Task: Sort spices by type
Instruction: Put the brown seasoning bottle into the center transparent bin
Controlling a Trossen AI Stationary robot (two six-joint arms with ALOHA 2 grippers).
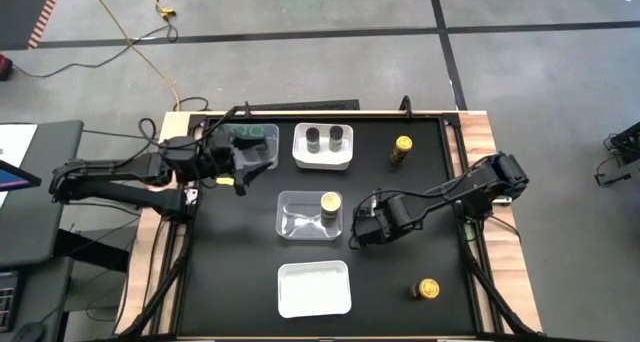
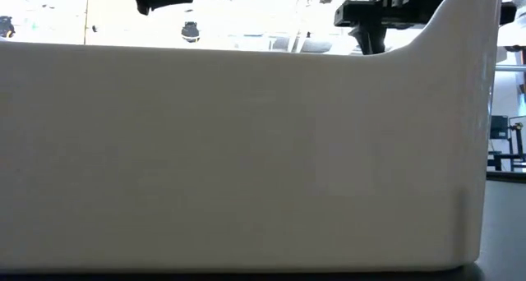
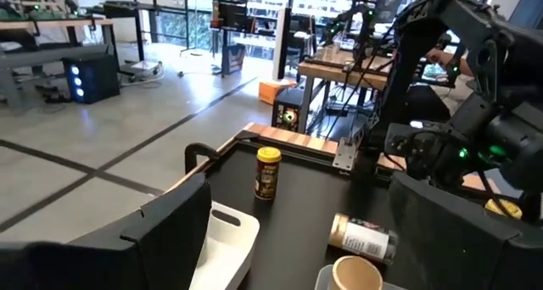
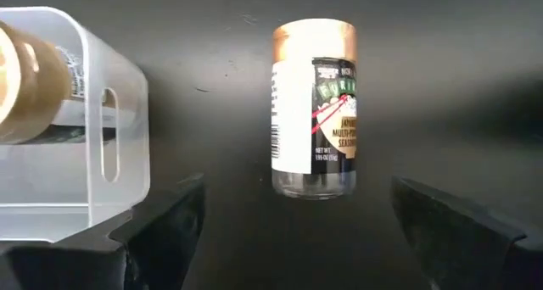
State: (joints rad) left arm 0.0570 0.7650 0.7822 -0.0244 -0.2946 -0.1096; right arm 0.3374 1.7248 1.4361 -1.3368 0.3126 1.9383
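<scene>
Sorting stands at roughly half, judged from the layout. The white rectangular plastic tray at the far side holds 2 dark-grey-lidded cylindrical jars, a finished pair. The clear plastic tray in the far left corner shows a green tint under the left arm, probably the 2 green-lidded jars, though they are mostly hidden. The clear rectangular centre tray holds 1 upright tan-lidded glass jar. Its partner, a second tan-lidded glass jar with a printed label, lies on the black table top just beside that tray. 2 yellow-lidded jars remain loose and upright, 1 at the far right and 1 at the near right, well apart. The near white tray is empty. Still to do: 1 tan jar and both yellow ones. The lying jar is on its side, long axis flat along the table and parallel to the tray's side wall, lid end pointing away from the right wrist, clear base towards it. The right gripper hovers over it, fingers spread wide to either side and touching nothing. The left gripper waits by the far left tray, likewise spread and empty.
</scene>
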